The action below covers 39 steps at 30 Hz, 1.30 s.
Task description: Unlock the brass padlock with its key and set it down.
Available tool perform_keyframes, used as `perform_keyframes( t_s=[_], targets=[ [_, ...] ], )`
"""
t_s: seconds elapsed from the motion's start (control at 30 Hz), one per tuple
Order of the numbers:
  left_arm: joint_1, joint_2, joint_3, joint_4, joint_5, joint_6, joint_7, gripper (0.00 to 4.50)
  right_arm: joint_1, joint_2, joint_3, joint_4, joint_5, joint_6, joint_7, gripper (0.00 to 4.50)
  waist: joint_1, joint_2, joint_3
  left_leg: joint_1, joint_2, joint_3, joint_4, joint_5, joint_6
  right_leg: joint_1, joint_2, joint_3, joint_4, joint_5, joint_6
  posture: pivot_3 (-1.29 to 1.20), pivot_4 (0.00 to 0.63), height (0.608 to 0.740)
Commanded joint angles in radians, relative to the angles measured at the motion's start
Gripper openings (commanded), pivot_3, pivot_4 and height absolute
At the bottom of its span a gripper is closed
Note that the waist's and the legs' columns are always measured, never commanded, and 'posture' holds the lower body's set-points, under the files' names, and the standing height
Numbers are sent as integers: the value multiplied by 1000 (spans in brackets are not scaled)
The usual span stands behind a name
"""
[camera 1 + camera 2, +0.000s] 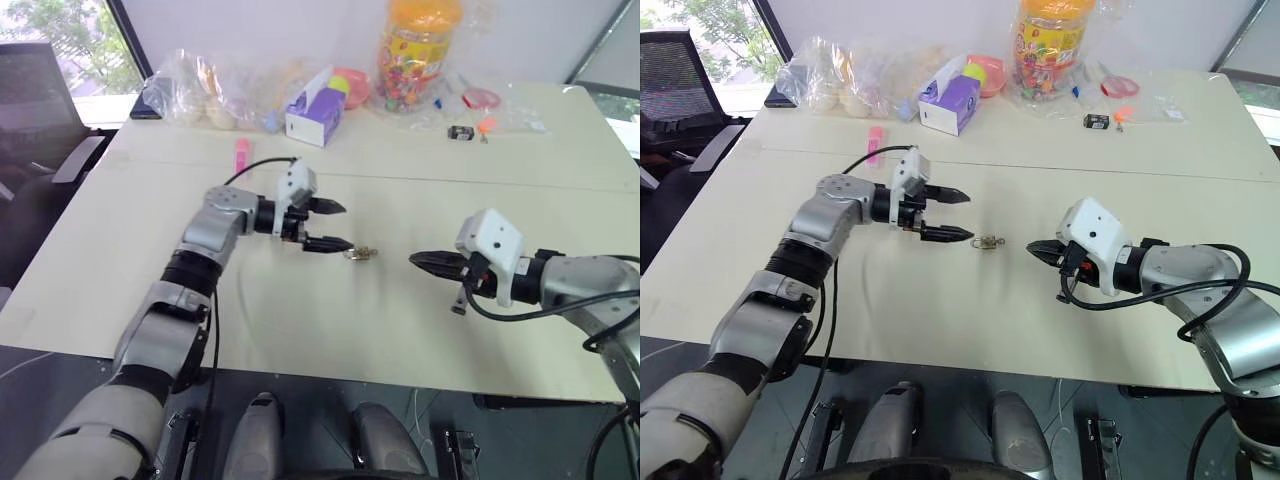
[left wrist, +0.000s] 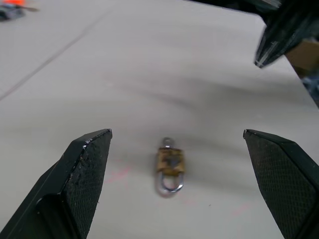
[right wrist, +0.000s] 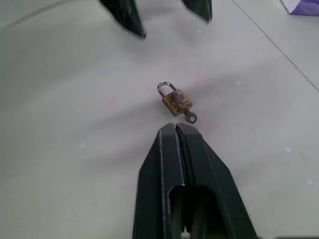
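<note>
Cream tabletop [image 1: 420, 330] fills your working area, with a seam line running across it farther back. At its middle lies the brass padlock [image 3: 176, 102], flat on the surface, its silvery shackle closed into the body and the key [image 3: 190, 117] sticking out of the opposite end. Note that nothing grips either piece. Your left gripper [image 1: 331, 226] hovers just left of the padlock, pointing right, its two black fingers [image 2: 82, 172] spread wide with the lock lying between and beyond their tips. Your right gripper [image 1: 1036, 250] sits to the right of the padlock, aimed left at it, a short gap away; its fingers are pressed together and empty, tips close to the key end. Along the far edge you see a purple tissue box [image 1: 950, 103], clear plastic bags [image 1: 195, 88], a candy jar [image 1: 415, 55] and a small black gadget [image 1: 461, 132].
</note>
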Motion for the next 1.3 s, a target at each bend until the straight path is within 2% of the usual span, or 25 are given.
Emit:
perform_keyframes(
  t_s=[0.03, 0.23, 0.5, 0.6, 0.8, 0.83, 1.0, 1.13, 1.23, 1.3],
  targets=[
    [-35, -33, -38, 40, 56, -78, -29, 4428, 22, 4, -52, -56, 11, 11, -25, 0, 0, 0, 0, 0, 0, 0, 0, 0, 0, 0, 0, 0, 0, 0, 0, 0, 150, 740],
    [-56, -68, -71, 157, 169, -219, 38, 4428, 65, 18, -79, -98, 20, 35, -60, 0, -2, 0, 0, 0, 0, 0, 0, 0, 0, 0, 0, 0, 0, 0, 0, 0, 150, 740],
    [-79, -132, -62, 281, 230, -272, 125, 4428, 90, 26, -92, -119, 24, 44, -88, 0, 1, 0, 0, -1, 0, 0, 1, 0, 0, 0, 0, 0, 0, 0, 0, 0, 150, 740],
    [-78, -147, -61, 290, 235, -258, 130, 3584, 93, 24, -94, -118, 26, 42, -93, 0, 1, 0, 0, -1, 0, 0, 1, 0, 0, 0, 0, 0, 0, 0, 0, 0, 150, 740],
    [-71, -165, -60, 293, 248, -234, 144, 1052, 91, 23, -91, -115, 24, 38, -97, 0, 1, 0, 0, -1, 0, 0, 1, 0, 0, 0, 0, 0, 0, 0, 0, 0, 150, 740],
    [-68, -165, -62, 290, 250, -234, 143, 767, 91, 23, -91, -115, 24, 38, -97, 0, 1, 0, 0, -1, 0, 0, 1, 0, 0, 0, 0, 0, 0, 0, 0, 0, 150, 740],
    [-56, -148, -55, 273, 249, -247, 144, 769, 85, 24, -89, -111, 26, 36, -96, 0, 1, 0, 0, -1, 0, 0, 1, 0, 0, 0, 0, 0, 0, 0, 0, 0, 150, 740],
    [-70, -114, 10, 207, 181, -276, 108, 769, 60, 51, -96, -105, 71, 55, -98, 0, -4, 0, 0, 0, 0, 0, 1, 0, 0, 0, 0, 0, 1, 0, 0, 0, 150, 740],
    [-62, -78, 68, 130, 123, -372, 65, 769, 39, 76, -103, -103, 121, 81, -98, 878, -4, 0, 0, 0, 0, 0, 1, 0, 0, -1, 0, 0, 1, 0, 0, 0, 150, 740],
    [-43, -47, 107, 67, 76, -420, 19, 769, 13, 91, -95, -94, 157, 95, -93, 1810, -2, 0, 0, -1, 0, 0, 1, 0, 0, -1, 0, 0, 1, 0, 0, 0, 150, 740]
  ],
)
